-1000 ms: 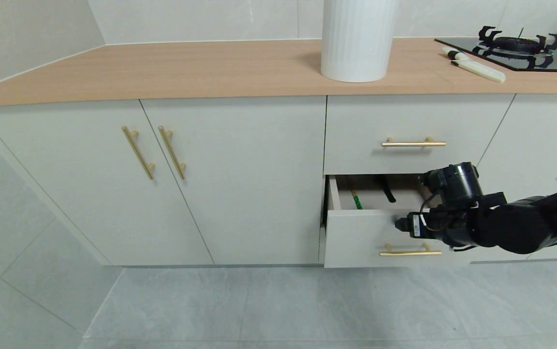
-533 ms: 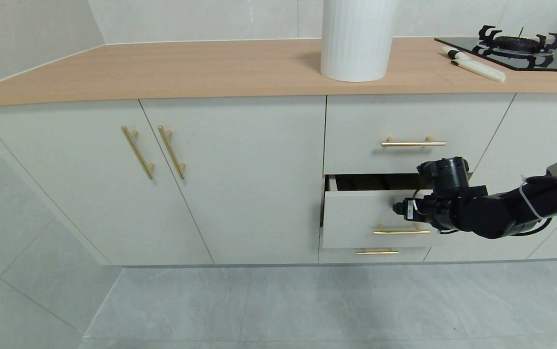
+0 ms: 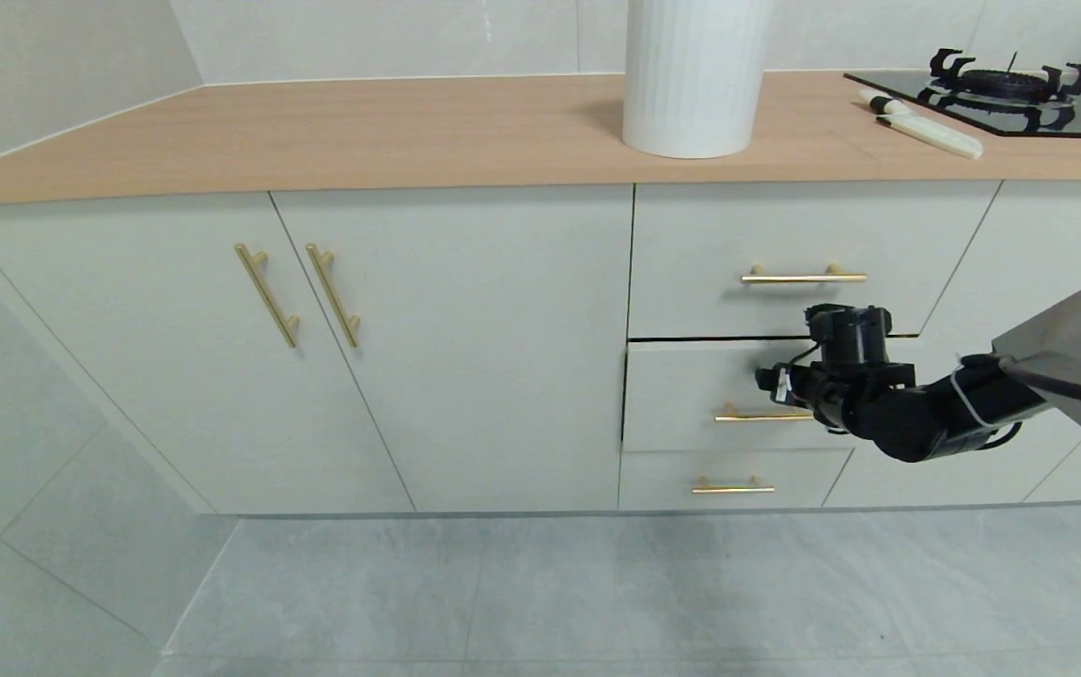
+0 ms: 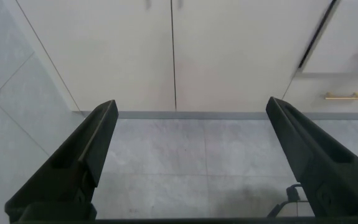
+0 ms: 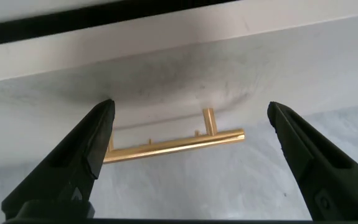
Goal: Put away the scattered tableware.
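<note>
The middle drawer sits pushed in, with a thin dark gap along its top edge and its contents hidden. My right gripper is up against the drawer front, just above the gold handle. In the right wrist view, the right gripper is open with its fingers spread wide, and the handle lies between them close ahead. My left gripper hangs open over the floor, facing the cabinet doors. A cream-handled knife lies on the wooden countertop.
A tall white ribbed container stands on the counter above the drawers. A gas hob is at the far right. The top drawer and bottom drawer are shut. Double doors are to the left, above open grey floor.
The middle drawer slid from well open to almost fully in, hiding the utensils inside. My right gripper travelled with it toward the cabinet, and the bottom drawer's front came into sight.
</note>
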Robot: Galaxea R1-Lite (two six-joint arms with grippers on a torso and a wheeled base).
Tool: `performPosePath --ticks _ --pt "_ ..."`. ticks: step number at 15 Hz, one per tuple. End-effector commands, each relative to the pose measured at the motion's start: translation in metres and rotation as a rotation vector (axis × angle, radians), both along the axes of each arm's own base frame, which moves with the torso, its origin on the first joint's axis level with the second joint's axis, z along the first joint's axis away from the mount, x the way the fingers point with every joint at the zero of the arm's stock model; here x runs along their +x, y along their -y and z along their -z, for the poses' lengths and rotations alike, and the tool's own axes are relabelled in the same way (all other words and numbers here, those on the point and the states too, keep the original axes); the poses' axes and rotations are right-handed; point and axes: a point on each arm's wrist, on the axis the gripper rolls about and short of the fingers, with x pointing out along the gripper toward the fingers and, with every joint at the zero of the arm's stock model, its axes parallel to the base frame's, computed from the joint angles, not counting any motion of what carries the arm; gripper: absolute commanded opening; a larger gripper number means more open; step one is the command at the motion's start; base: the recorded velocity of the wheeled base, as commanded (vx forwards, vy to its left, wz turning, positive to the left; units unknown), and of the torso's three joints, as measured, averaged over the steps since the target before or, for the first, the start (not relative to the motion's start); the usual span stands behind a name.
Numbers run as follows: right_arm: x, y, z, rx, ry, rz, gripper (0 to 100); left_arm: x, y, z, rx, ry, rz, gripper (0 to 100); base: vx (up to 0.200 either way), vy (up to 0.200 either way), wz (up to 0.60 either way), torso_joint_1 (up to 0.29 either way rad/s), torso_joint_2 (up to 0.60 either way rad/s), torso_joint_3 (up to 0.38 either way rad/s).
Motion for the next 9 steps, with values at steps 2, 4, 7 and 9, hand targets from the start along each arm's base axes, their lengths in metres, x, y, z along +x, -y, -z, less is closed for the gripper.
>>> performPosePath --ticks 2,4,7,9 --pt "0.010 0.000 0.006 0.022 0.027 0.025 100 0.000 0.000 0.000 0.000 -0.002 0.001 100 0.000 0.000 0.00 0.000 0.00 0.000" --pt "0.016 -0.001 0.006 0.045 0.051 0.049 100 0.000 0.000 0.000 0.000 -0.002 -0.001 100 0.000 0.000 0.00 0.000 0.00 0.000" --pt "0.019 0.000 0.001 0.061 0.075 0.071 100 0.000 0.000 0.000 0.000 0.000 -0.001 100 0.000 0.000 0.00 0.000 0.00 0.000" --pt "0.012 0.002 -0.009 0.062 0.086 0.083 100 0.000 0.000 0.000 0.000 0.000 -0.001 100 0.000 0.000 0.00 0.000 0.00 0.000"
